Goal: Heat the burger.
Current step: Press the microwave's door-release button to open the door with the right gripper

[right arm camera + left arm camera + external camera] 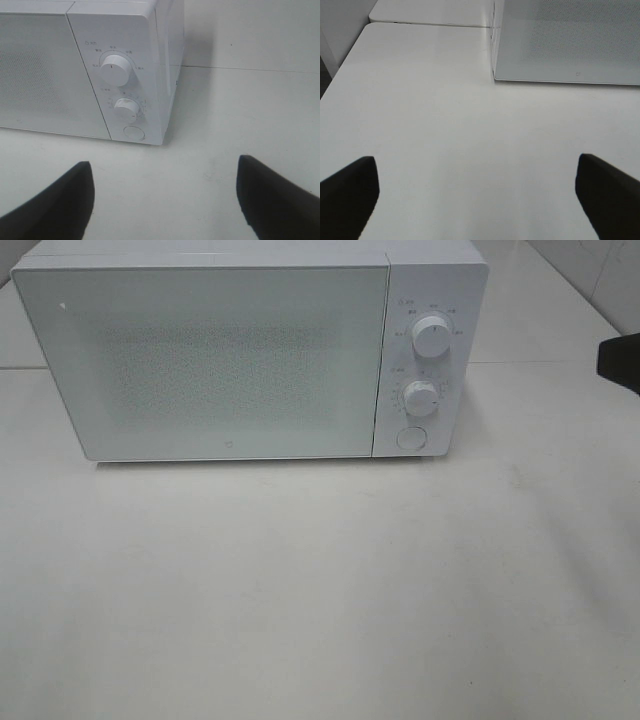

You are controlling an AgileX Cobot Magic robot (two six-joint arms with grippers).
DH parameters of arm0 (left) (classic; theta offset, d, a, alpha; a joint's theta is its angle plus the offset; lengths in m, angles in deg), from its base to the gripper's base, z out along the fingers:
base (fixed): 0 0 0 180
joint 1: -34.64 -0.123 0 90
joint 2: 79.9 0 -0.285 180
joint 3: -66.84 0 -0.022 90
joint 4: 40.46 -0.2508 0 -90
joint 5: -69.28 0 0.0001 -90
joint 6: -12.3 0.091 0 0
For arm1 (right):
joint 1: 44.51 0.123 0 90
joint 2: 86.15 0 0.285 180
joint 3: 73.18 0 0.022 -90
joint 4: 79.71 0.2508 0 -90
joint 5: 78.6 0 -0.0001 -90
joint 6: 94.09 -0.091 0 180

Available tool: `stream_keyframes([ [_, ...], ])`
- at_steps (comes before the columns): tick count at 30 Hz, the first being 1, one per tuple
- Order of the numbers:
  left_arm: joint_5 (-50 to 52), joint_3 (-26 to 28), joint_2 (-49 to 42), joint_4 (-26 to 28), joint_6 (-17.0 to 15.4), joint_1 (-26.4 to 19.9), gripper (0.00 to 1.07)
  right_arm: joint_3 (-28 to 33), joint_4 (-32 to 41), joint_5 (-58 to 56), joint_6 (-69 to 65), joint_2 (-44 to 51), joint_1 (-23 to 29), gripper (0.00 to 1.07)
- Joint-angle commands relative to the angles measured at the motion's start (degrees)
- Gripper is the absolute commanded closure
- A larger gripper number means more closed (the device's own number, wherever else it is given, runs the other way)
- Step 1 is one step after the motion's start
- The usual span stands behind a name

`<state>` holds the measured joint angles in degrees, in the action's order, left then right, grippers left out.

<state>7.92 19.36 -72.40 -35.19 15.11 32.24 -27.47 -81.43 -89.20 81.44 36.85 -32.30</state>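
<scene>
Two grippers hovered over the white table (pixel 320 620), each spread wide with nothing between its black fingers. The left gripper (pixel 477 175) faced the microwave's left front corner. The right gripper (pixel 165 170) faced its control panel. Plain tabletop ran from each gripper up to the microwave.

Farther back, the white microwave (pixel 200 360) stood on the table with its door (pixel 230 300) shut. The door's pale dotted panel hid the inside, so its contents could not be told, nor could the burger's place. Right of the door, a large knob (pixel 432 336) sat above a smaller knob (pixel 421 398), with a round button (pixel 410 437) below them. A dark piece of the right arm (pixel 620 362) showed at the high view's right edge, well apart from the microwave.
</scene>
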Motion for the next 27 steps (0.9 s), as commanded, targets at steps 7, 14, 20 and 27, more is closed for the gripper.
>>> stream_keyframes([
  [7, 0.23, -0.17, -0.8, 0.06, -0.4, 0.0, 0.06, 0.34, -0.46, 16.67, 0.11, -10.71, -0.17, 0.31],
  [14, 0.23, -0.17, -0.8, 0.06, -0.4, 0.0, 0.06, 5.39, -0.23, 36.9, 0.29, -18.51, -0.11, 0.31],
  [20, 0.23, -0.17, -0.8, 0.06, -0.4, 0.0, 0.06, 8.08, 3.67, 46.98, 3.44, -25.15, -0.11, 0.31],
  [27, 0.23, -0.17, -0.8, 0.06, -0.4, 0.0, 0.06, 11.12, 11.57, 56.78, 8.42, -30.94, 0.0, 0.31],
])
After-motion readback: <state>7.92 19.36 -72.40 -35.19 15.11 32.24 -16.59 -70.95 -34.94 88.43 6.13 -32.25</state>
